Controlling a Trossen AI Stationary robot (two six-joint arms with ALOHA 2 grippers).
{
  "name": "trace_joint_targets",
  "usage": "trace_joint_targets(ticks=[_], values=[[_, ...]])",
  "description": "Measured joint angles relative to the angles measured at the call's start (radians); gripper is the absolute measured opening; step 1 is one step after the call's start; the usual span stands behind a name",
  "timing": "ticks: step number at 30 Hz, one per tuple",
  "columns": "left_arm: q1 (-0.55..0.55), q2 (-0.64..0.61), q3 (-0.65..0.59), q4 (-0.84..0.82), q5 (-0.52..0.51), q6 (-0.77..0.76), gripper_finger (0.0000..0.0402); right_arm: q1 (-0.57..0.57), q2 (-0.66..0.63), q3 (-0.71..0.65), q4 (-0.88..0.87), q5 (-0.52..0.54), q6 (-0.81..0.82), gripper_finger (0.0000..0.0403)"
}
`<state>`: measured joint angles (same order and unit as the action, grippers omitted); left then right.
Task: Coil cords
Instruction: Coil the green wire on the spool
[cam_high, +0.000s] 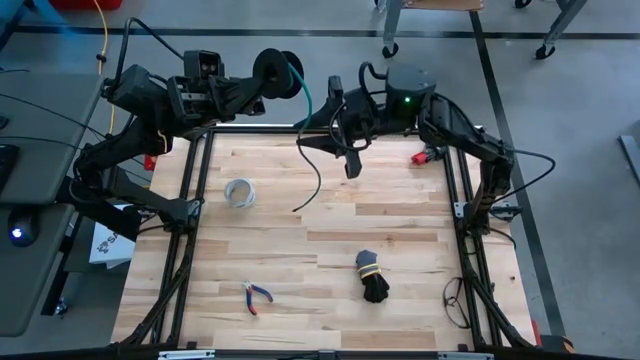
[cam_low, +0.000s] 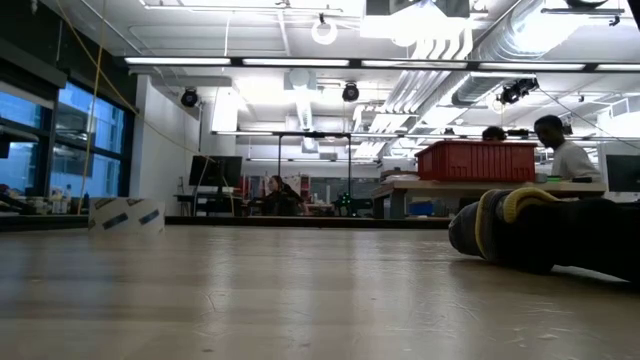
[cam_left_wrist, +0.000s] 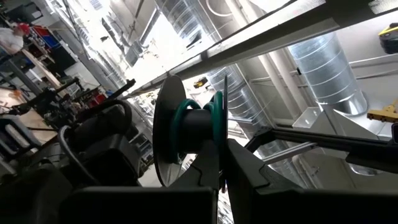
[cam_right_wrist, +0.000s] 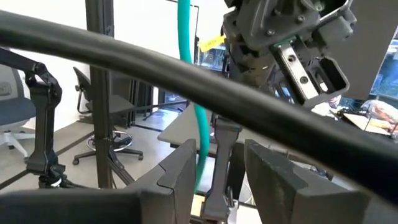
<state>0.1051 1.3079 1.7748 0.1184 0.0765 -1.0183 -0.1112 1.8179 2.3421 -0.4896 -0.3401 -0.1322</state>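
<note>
So nearest the front edge of the table (cam_high: 330, 225) there's a pair of red-handled pliers (cam_high: 256, 296), and to the right of them the black cord bundle (cam_high: 372, 277) with its yellow tie; the low view has that bundle lying on the wood at the right. Farther back, toward the left side, sits a pale ring (cam_high: 239, 192). Then comes me. My left gripper (cam_high: 262, 84) is up at the far edge, off the wood, clamped on a dark spool (cam_high: 277, 73) with green cord (cam_high: 303, 88) wound on its hub; my wrist view shows the turns between the two flanges. The cord's tail drops from the spool toward my right gripper (cam_high: 338, 122), which hangs over the far middle of the table. In my right wrist view the green cord passes between the fingers (cam_right_wrist: 180, 168), but whether they're pinching it, I can't tell. Way beyond, people sit near a red bin (cam_low: 476, 160).
</note>
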Motion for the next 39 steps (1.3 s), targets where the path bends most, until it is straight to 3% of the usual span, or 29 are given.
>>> trace_joint_targets(ticks=[5, 14, 19, 25, 39], values=[[0.000, 0.000, 0.000, 0.000, 0.000, 0.000, 0.0001, 0.000, 0.000, 0.000, 0.004, 0.000, -0.004, 0.0114], [0.000, 0.000, 0.000, -0.001, 0.000, 0.000, 0.0001, 0.009, -0.006, 0.000, 0.011, -0.002, -0.007, 0.0010], [0.000, 0.000, 0.000, 0.000, 0.000, -0.002, 0.0001, 0.052, -0.001, 0.000, 0.069, 0.026, -0.037, 0.0004], [-0.021, 0.016, 0.000, -0.004, 0.006, -0.093, 0.0001, 0.095, 0.028, 0.000, 0.146, 0.166, -0.144, 0.0002], [-0.086, 0.039, 0.000, -0.028, -0.014, -0.101, 0.0001, 0.092, 0.058, 0.000, 0.333, 0.171, -0.162, 0.0001]])
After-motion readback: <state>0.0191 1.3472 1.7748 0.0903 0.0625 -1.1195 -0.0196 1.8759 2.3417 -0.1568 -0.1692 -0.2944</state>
